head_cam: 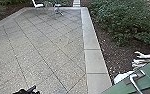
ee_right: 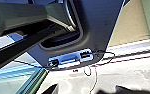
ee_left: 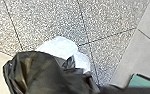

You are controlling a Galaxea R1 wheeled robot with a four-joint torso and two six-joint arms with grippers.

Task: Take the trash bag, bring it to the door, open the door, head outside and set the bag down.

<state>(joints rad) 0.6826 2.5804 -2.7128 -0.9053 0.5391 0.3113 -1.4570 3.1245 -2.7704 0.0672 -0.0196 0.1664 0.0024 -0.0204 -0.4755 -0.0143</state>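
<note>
At the head view's bottom left edge, the dark left gripper (head_cam: 28, 90) shows above the paving. In the left wrist view the black trash bag (ee_left: 41, 72) hangs close to the camera, gripped by the left hand; its folds hide the fingertips. A white bulge (ee_left: 58, 47) lies against the dark plastic, over the pavers. The green door (head_cam: 118, 85) with a metal handle (head_cam: 134, 81) cuts across the head view's lower right corner. In the right wrist view the right gripper (ee_right: 87, 89) stands open, dark tips apart, nothing seen between them.
Speckled paving (head_cam: 41, 47) stretches ahead, bordered on the right by a pale stone curb (head_cam: 91, 40). Beyond it are dark soil and green bushes (head_cam: 123, 20). A white chair (head_cam: 37, 4) and a small table (head_cam: 58, 6) stand at the far edge.
</note>
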